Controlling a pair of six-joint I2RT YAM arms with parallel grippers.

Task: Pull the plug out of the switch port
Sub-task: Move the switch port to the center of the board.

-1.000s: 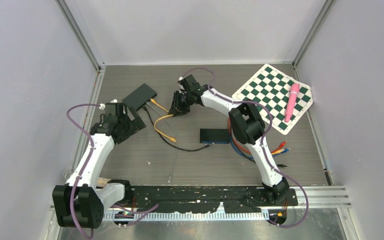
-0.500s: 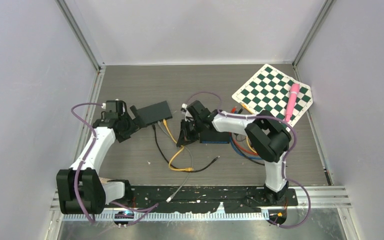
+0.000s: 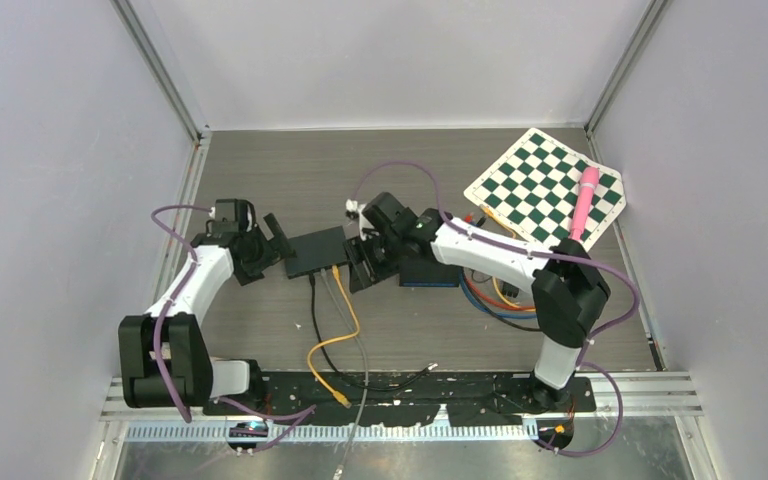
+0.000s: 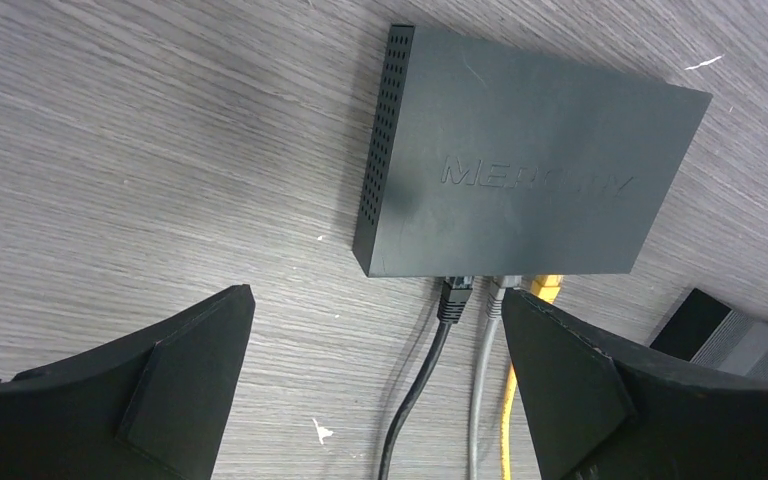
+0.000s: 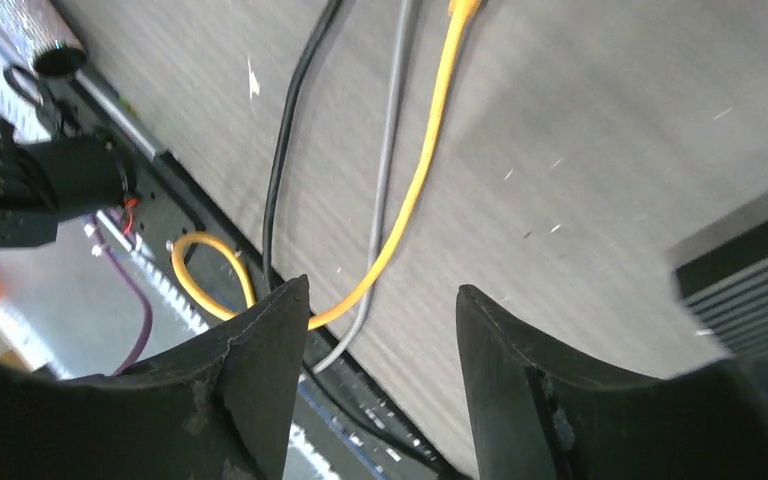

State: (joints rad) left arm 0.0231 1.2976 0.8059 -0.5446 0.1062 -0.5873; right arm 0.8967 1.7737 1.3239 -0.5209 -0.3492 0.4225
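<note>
Three cables (image 4: pixel 480 380) sit plugged into the network switch (image 4: pixel 520 180); your left fingers (image 4: pixel 160 390) and right fingers (image 5: pixel 250 380) flank it, released, empty.

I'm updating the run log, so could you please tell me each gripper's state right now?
Left gripper: open, holding nothing, switch just ahead.
Right gripper: open, holding nothing, yellow cable beyond its fingers.
</note>
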